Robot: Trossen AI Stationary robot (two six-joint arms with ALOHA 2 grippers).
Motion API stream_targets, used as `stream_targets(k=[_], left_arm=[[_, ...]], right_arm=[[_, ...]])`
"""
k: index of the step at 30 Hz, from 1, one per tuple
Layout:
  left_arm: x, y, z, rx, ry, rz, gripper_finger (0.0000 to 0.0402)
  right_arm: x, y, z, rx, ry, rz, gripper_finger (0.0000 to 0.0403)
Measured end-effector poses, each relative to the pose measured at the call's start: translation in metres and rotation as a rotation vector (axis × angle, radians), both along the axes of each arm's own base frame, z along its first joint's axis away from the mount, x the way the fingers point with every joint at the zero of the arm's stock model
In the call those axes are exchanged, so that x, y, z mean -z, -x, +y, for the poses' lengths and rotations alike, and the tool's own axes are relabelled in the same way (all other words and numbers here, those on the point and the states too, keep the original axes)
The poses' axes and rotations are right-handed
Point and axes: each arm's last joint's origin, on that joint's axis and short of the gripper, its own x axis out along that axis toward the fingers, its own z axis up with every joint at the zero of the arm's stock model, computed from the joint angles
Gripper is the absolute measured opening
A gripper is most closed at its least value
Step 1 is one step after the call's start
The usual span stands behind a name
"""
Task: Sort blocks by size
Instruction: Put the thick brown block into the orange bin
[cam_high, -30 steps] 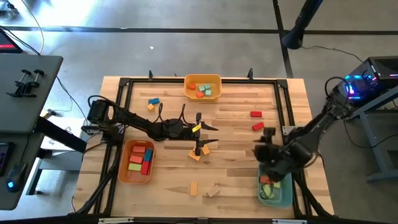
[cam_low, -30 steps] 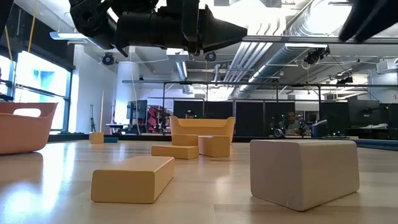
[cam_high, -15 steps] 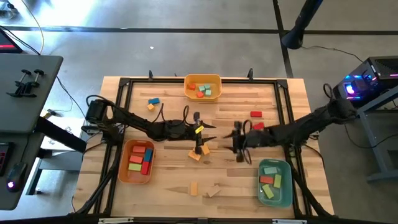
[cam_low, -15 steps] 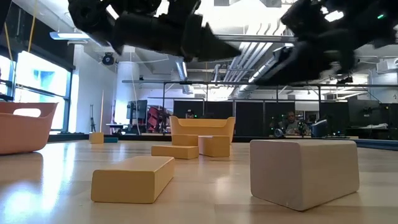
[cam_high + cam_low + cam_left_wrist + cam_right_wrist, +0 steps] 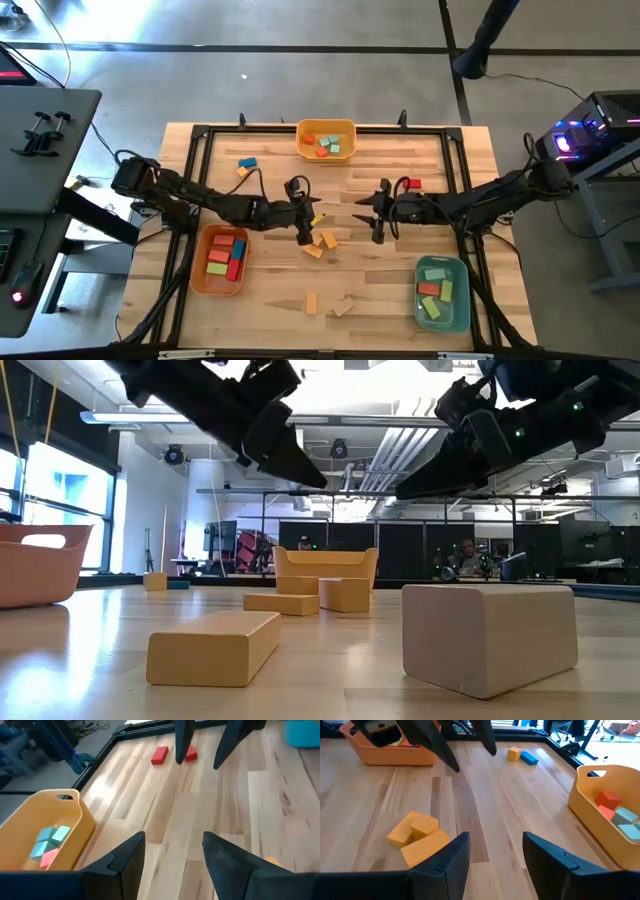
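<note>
The right arm has swung in toward the middle of the table since the earlier frames: the right gripper (image 5: 377, 222), which was over the teal bin (image 5: 442, 294), now hangs empty with its jaws parted, facing the left gripper (image 5: 304, 222), which has drawn back a little and also stands parted and empty.

Just beside the left gripper lies a small cluster of orange blocks (image 5: 322, 243), touching one another. Behind the right arm sit two red blocks (image 5: 160, 755); a blue and an orange block (image 5: 521, 756) lie near the yellow bin (image 5: 327, 139). More orange and pale blocks (image 5: 311, 302) rest near the front edge. The orange bin (image 5: 220, 258) holds several already (the other two bins do as well).

These blocks look light, stiff and hard-edged, probably smooth enough to slip. I would pinch one across its short flat sides, after nudging it clear of its neighbours.
</note>
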Motion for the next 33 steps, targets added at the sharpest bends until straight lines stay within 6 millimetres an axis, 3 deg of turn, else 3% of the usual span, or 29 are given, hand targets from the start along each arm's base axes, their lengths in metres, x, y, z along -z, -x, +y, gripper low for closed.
stream_targets(k=[5, 12, 20, 25, 33], left_arm=[[0.015, -0.006, 0.021, 0.079, 0.055, 0.043, 0.0186], [0.024, -0.019, 0.075, 0.132, 0.141, -0.055, 0.0186], [0.013, -0.010, 0.140, 0.019, 0.077, -0.175, 0.0186], [0.008, -0.004, 0.161, -0.028, 0.012, -0.213, 0.0186], [0.008, 0.008, 0.187, -0.243, 0.078, -0.258, 0.0186]], right_arm=[[0.000, 0.000, -0.013, 0.041, 0.053, 0.012, 0.0185], [-0.001, 0.003, -0.056, 0.188, 0.099, 0.021, 0.0207], [-0.004, 0.011, -0.094, 0.191, 0.187, 0.031, 0.0213], [-0.005, 0.017, -0.113, 0.255, 0.208, 0.032, 0.0213], [-0.006, 0.023, -0.126, 0.355, 0.119, -0.009, 0.0213]])
